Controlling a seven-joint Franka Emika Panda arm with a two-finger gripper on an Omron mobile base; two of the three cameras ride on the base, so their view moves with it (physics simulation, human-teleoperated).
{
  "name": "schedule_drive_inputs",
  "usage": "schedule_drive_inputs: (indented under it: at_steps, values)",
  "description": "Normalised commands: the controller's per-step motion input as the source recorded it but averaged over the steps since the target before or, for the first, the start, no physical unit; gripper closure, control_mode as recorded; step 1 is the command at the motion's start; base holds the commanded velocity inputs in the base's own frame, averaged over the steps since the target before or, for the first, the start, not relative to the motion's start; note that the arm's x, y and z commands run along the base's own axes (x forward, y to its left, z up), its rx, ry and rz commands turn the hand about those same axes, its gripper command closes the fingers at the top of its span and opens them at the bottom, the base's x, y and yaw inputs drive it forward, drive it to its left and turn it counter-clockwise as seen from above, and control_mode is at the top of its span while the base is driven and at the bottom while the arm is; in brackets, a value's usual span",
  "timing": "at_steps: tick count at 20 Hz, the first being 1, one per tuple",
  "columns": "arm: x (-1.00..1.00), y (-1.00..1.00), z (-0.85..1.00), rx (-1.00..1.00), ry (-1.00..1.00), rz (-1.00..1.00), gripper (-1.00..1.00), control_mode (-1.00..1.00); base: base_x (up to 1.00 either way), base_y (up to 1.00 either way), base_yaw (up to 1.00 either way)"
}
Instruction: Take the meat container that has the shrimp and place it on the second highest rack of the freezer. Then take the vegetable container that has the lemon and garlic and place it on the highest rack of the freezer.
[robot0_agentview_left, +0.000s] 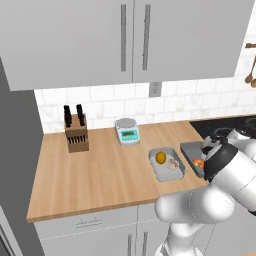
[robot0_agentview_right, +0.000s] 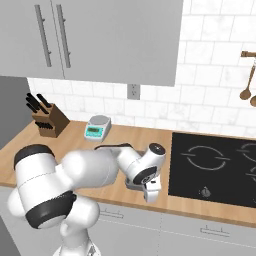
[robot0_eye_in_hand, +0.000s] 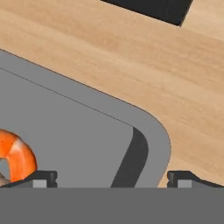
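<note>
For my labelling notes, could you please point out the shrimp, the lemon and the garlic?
shrimp (robot0_eye_in_hand: 17, 153): hand view, on its orange curled body.
lemon (robot0_agentview_left: 160, 157): left base view, its yellow middle.
garlic (robot0_agentview_left: 172, 163): left base view, the pale bulb.

The tabletop (robot0_agentview_left: 100, 165) is pale honey wood with fine streaked grain. On it, the meat container (robot0_eye_in_hand: 87, 131) is mid grey with a darker grey inner wall, and the shrimp (robot0_eye_in_hand: 17, 155) is bright orange with paler pinkish bands. The vegetable container (robot0_agentview_left: 159, 172) is lighter grey, holding a yellow-orange lemon (robot0_agentview_left: 160, 157) and whitish-pink garlic (robot0_agentview_left: 172, 163). The fingers (robot0_eye_in_hand: 41, 177) are dark charcoal. The cooktop (robot0_agentview_right: 215, 167) is black with thin grey ring marks. The wall tiles (robot0_agentview_right: 210, 100) are white, faintly veined.
</note>
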Motion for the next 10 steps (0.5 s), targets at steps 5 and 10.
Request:
schedule_drive_inputs:
  at_steps: [5,10]
  values:
    - [0.16,-0.04,-0.23,0.00,0.00,-0.03,1.00,-1.00,0.00,0.00,0.00]
    - [-0.02,0.00,-0.27,0.01,0.00,-0.02,1.00,-1.00,0.00,0.00,0.00]
